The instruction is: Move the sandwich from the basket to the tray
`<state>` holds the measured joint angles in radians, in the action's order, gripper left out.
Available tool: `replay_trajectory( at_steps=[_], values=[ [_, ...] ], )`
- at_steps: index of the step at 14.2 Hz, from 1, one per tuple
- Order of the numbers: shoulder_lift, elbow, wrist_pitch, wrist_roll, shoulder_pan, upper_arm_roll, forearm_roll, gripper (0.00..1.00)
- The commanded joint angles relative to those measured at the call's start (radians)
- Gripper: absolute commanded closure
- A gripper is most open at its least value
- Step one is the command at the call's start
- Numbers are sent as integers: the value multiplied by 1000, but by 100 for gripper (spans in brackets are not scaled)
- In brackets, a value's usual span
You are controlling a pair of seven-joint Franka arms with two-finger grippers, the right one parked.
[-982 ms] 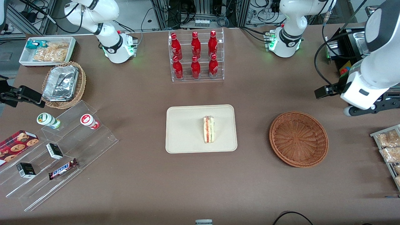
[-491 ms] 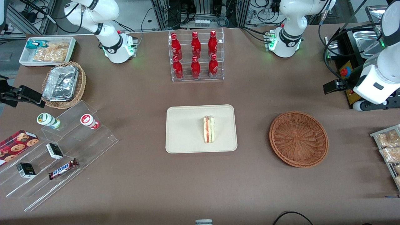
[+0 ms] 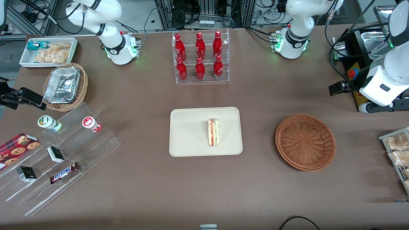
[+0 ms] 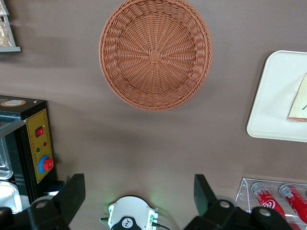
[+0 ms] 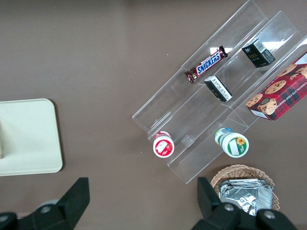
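Note:
The sandwich (image 3: 213,132), a pale bread wedge with red and green filling, lies on the beige tray (image 3: 188,134) at the table's middle. The round reddish-brown basket (image 3: 305,142) stands beside the tray, toward the working arm's end, with nothing in it. My left gripper (image 3: 383,107) hangs above the table edge at that same end, farther from the front camera than the basket and apart from it. In the left wrist view the gripper (image 4: 139,189) is open with nothing held between its fingers (image 4: 74,191), and the basket (image 4: 156,52), tray (image 4: 278,96) and sandwich (image 4: 300,103) show too.
A clear rack of red bottles (image 3: 200,57) stands farther from the front camera than the tray. A black control box (image 3: 353,73) and bagged snacks (image 3: 396,150) sit at the working arm's end. Acrylic steps (image 3: 60,150), a foil-tray basket (image 3: 64,86) and a white bin (image 3: 48,51) sit toward the parked arm's end.
The left arm has drawn a little away from the basket toward its own end of the table and has hardly moved in the last half second. Sandwich, tray and basket have not moved.

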<state>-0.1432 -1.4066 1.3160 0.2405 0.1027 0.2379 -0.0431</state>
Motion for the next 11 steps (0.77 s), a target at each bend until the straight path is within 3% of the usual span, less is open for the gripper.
replay_trajectory(
  at_steps=[1,11],
  values=[
    [-2,14,-6,-3,3,3,12,0],
    [-10,14,-1,-3,2,3,12,0]
  ],
)
